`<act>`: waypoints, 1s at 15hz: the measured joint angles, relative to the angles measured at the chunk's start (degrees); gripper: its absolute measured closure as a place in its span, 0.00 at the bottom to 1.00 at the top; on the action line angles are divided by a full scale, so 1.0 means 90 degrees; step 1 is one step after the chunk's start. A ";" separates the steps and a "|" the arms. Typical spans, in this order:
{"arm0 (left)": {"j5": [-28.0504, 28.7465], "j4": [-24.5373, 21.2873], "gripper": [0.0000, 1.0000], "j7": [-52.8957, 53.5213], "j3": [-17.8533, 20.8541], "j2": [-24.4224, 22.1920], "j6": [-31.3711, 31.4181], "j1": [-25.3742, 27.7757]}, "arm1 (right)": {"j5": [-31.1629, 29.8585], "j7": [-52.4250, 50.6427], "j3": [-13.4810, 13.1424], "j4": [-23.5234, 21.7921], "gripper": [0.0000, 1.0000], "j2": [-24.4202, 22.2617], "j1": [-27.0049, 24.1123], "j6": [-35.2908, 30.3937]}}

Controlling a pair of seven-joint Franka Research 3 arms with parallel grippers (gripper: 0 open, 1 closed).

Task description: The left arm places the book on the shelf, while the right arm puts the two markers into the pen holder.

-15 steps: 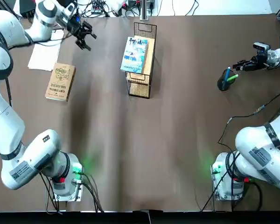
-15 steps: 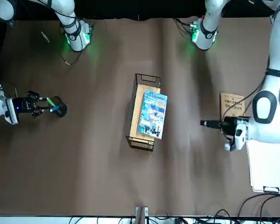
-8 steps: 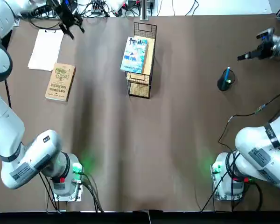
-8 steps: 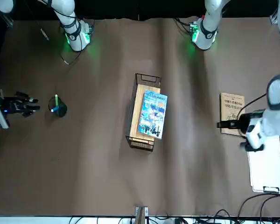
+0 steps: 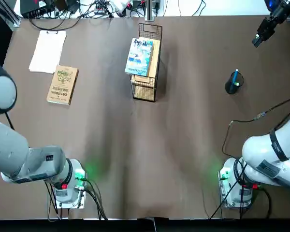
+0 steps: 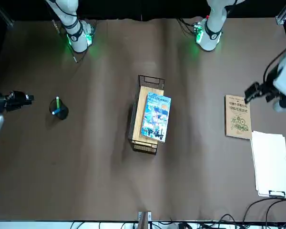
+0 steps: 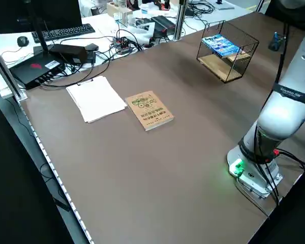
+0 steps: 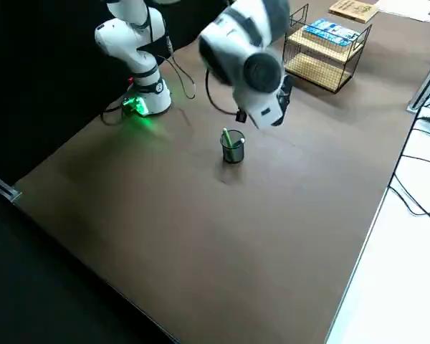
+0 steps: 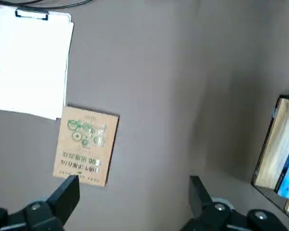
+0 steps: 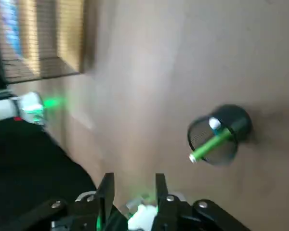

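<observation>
The light-blue book point(image 5: 139, 57) lies flat on the wooden top of the black wire shelf point(image 5: 146, 89), also seen in the front view as book point(image 6: 156, 117) on shelf point(image 6: 139, 140). The black pen holder point(image 5: 231, 84) stands at the right with the blue marker point(image 5: 236, 75) and the green marker point(image 10: 209, 144) inside it. My right gripper point(image 5: 262, 33) hovers at the table's far right corner, away from the pen holder point(image 10: 220, 134), open and empty. My left gripper point(image 6: 255, 90) is raised above the tan book, open wide point(image 9: 134, 192) with nothing in it.
A tan book with a green emblem point(image 5: 63, 84) lies at the left, with white paper on a clipboard point(image 5: 47, 50) beyond it. Cables and electronics point(image 7: 66, 53) line the far table edge. Both green-lit arm bases point(image 5: 70, 186) point(image 5: 234, 183) sit at the near edge.
The right gripper has drawn back from the pen holder toward the far right corner. The left gripper has lifted away from beside the clipboard and left the top view. Book and blue marker have not moved, but the green marker now stands more upright.
</observation>
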 joint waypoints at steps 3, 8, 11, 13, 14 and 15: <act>0.0241 -0.0405 0.00 0.0010 0.0093 -0.0352 -0.0067 -0.0117 | -0.0743 0.1457 0.0000 0.0094 0.45 -0.0437 0.0501 0.0001; 0.0362 -0.0458 0.00 0.0004 0.0072 -0.0283 -0.0055 -0.0257 | -0.1030 0.3186 -0.0011 0.0085 0.26 -0.1276 0.1324 -0.0029; 0.0367 -0.0454 0.00 0.0000 0.0069 -0.0228 -0.0048 -0.0353 | -0.1445 0.3651 -0.0138 -0.0040 0.07 -0.1791 0.1890 -0.0002; 0.0367 -0.0452 0.00 0.0003 0.0074 -0.0217 -0.0047 -0.0341 | -0.1826 0.4214 -0.0167 -0.0365 0.04 -0.2190 0.2212 0.0419; 0.0367 -0.0451 0.00 0.0007 0.0081 -0.0216 -0.0047 -0.0324 | -0.2072 0.4373 -0.0166 -0.0601 0.04 -0.2431 0.2352 0.0674; 0.0367 -0.0449 0.00 0.0013 0.0085 -0.0217 -0.0047 -0.0308 | -0.2162 0.4449 -0.0166 -0.0821 0.00 -0.2650 0.2442 0.0813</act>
